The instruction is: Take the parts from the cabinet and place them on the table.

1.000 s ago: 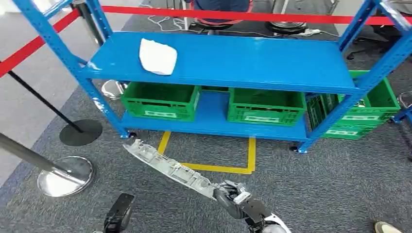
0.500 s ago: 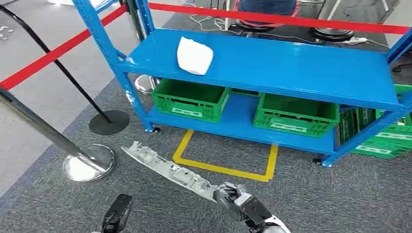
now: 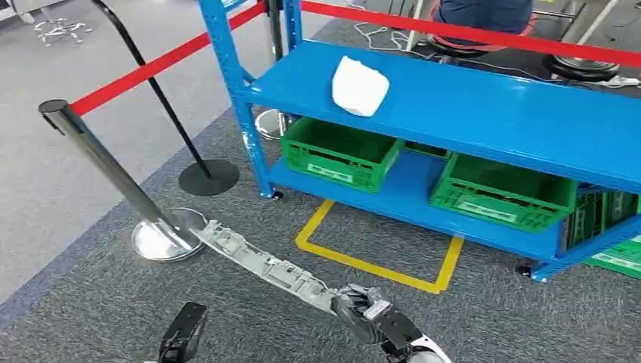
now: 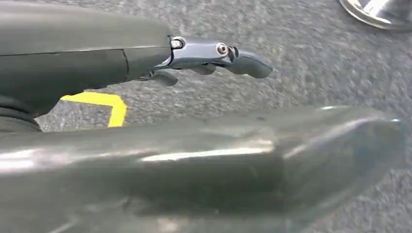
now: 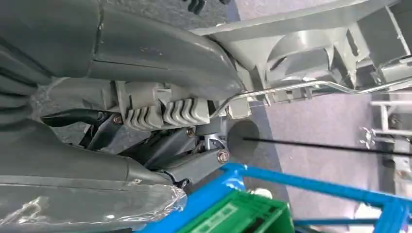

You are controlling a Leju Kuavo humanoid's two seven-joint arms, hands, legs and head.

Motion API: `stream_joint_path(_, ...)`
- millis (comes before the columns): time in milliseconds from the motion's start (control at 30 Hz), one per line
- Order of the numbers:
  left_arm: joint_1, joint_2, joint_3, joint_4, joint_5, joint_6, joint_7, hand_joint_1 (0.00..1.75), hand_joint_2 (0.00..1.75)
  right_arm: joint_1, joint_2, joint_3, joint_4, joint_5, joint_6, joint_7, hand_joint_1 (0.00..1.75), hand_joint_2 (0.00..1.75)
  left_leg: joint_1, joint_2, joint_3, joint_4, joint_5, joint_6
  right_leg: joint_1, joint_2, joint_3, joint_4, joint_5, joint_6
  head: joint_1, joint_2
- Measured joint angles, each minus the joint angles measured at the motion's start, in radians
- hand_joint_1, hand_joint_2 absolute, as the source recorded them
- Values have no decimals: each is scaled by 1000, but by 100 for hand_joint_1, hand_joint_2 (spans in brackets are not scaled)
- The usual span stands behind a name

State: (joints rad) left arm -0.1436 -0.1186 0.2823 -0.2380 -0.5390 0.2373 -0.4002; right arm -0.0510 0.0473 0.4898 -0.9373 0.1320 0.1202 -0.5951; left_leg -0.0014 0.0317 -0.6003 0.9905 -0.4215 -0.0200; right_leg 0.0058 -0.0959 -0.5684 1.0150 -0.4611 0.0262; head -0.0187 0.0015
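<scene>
My right hand (image 3: 370, 314) grips one end of a long grey ribbed plastic part (image 3: 257, 261), which reaches out to the left above the carpet. The right wrist view has the same part (image 5: 316, 58) clamped under that hand's thumb (image 5: 145, 97). A white part (image 3: 360, 86) lies on the top shelf of the blue cabinet (image 3: 491, 113), well ahead of both hands. My left hand (image 3: 184, 333) hangs low at the bottom of the head view. The left wrist view shows its fingers (image 4: 214, 53) stretched out over the carpet with nothing in them.
Two green crates (image 3: 340, 151) (image 3: 503, 189) sit on the cabinet's lower shelf. A chrome stanchion (image 3: 113, 170) with a round base (image 3: 162, 236) stands just left of the part's tip, carrying a red belt (image 3: 159, 64). A yellow floor marking (image 3: 370, 265) lies before the cabinet.
The whole picture has shifted: the camera has turned left, so the cabinet now lies further right and the stanchion nearer the middle. My right hand still holds the long part as before.
</scene>
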Motion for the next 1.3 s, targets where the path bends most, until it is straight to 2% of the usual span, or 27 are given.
stream_joint_path(33,1,1,1,0,6,1,-2,0,0,-1,0,0,0,0,4,2,175,175,5,-9,3,-6,5,8,-1,-3,2,1,-5,6,-2,0)
stream_joint_path(67,2,0,2,0,6,3,-5,0,0,-2,0,0,1,1,7,4,175,175,10,-18,3,-7,7,13,-4,30,-9,17,-20,14,2,0)
stream_joint_path(100,0,0,3,0,7,3,-9,0,0,-2,0,1,3,1,12,4,175,175,11,-26,3,-7,8,20,-6,65,-28,67,-54,17,5,0)
stream_joint_path(133,-1,-2,3,0,8,3,-12,0,0,-2,0,1,6,1,14,4,175,175,11,-36,2,-7,9,22,-7,83,-64,152,-96,18,6,0)
stream_joint_path(200,1,-2,5,0,8,3,-14,0,0,-1,0,2,13,2,16,5,175,175,10,-57,1,-7,8,23,-7,93,-140,310,-156,20,6,0)
stream_joint_path(233,3,-2,6,0,8,6,-16,0,0,0,0,2,16,2,19,5,175,175,10,-67,1,-6,8,23,-7,93,-151,327,-151,20,6,0)
stream_joint_path(267,4,-2,7,0,8,9,-19,0,0,0,0,2,21,2,25,5,175,175,10,-79,2,-6,8,23,-7,93,-140,299,-124,19,6,0)
stream_joint_path(300,5,-2,8,0,10,11,-24,0,0,0,0,3,24,2,31,5,175,175,11,-91,3,-5,9,22,-8,95,-104,222,-77,17,5,0)
stream_joint_path(333,6,-2,9,0,14,14,-34,0,0,-3,0,5,28,2,39,5,175,175,13,-102,4,-3,9,21,-10,104,-57,124,-28,15,6,0)
stream_joint_path(367,6,-2,11,0,18,15,-45,0,0,-6,0,7,32,3,47,5,175,175,14,-110,3,-2,7,16,-14,129,-17,41,4,15,6,0)
stream_joint_path(400,6,-1,18,0,26,15,-59,0,0,-11,3,12,40,5,55,3,175,175,8,-117,-2,2,8,9,-17,156,-4,13,-15,17,6,0)
stream_joint_path(533,21,2,42,0,51,6,-100,0,0,-19,13,32,66,24,69,2,175,175,15,-136,-9,-7,19,-16,-14,139,-1,9,-4,-8,5,0)
stream_joint_path(567,24,5,48,0,54,5,-105,0,0,-21,16,35,72,29,69,0,175,175,13,-117,-14,4,7,-18,-17,129,2,4,-1,-16,4,0)
stream_joint_path(600,23,4,51,0,57,5,-108,0,0,-25,17,35,79,32,69,-4,175,175,10,-84,-33,43,-20,-22,-17,122,2,3,-1,-23,-6,0)
stream_joint_path(633,21,3,53,0,57,4,-109,0,0,-28,18,36,85,32,69,-12,175,175,10,-63,-68,113,-58,-27,-16,113,2,3,0,-26,-7,0)
stream_joint_path(700,22,2,56,0,55,11,-105,0,0,-35,18,39,97,32,74,-24,175,175,11,-45,-149,281,-124,-32,-13,93,1,3,-2,-29,-7,0)
stream_joint_path(733,25,2,59,0,54,16,-101,0,0,-36,18,39,103,32,77,-26,175,175,11,-44,-168,318,-127,-32,-13,86,1,3,-2,-29,-7,0)
stream_joint_path(767,27,2,61,0,54,19,-100,0,0,-37,18,39,105,31,81,-28,175,175,11,-44,-161,303,-106,-32,-13,79,2,3,-3,-29,-7,0)
stream_joint_path(800,27,2,65,0,54,19,-100,0,0,-37,19,39,107,31,85,-30,175,175,11,-42,-135,249,-70,-31,-13,73,2,3,-3,-28,-8,0)
stream_joint_path(867,26,3,69,0,54,18,-100,0,0,-41,24,40,109,35,90,-36,175,175,11,-23,-41,78,8,-29,-14,65,6,3,-6,-23,-7,0)
stream_joint_path(1033,26,3,69,0,54,18,-100,0,0,-41,24,40,109,36,91,-36,175,175,11,-19,-33,63,13,-29,-14,64,7,3,-7,-23,-8,0)
stream_joint_path(1067,26,3,69,0,53,18,-100,0,0,-42,25,40,109,38,91,-37,175,175,11,-13,-22,46,17,-28,-14,63,8,3,-7,-21,-8,0)
stream_joint_path(1100,22,3,70,0,51,17,-102,0,0,-46,25,40,110,40,93,-39,175,175,5,-1,2,-4,7,-28,-2,60,4,11,-13,-13,-9,0)
stream_joint_path(1133,20,3,71,0,50,16,-102,0,0,-50,26,41,111,43,95,-40,175,175,9,-8,-3,2,8,-16,-2,58,4,8,-13,-10,-7,0)
stream_joint_path(1167,25,3,77,0,55,18,-103,0,0,-61,30,41,114,51,98,-39,175,175,4,-19,-6,2,6,-3,-3,48,10,0,-10,1,-3,0)
stream_joint_path(1200,24,7,84,0,58,15,-109,0,0,-72,38,41,119,55,103,-35,175,175,12,-28,-4,-3,12,14,-6,71,-9,39,-45,15,1,0)
stream_joint_path(1300,24,7,93,0,62,9,-111,0,0,-77,41,42,130,60,121,-35,175,175,10,-43,-4,-3,11,23,-7,91,-117,276,-152,19,3,0)
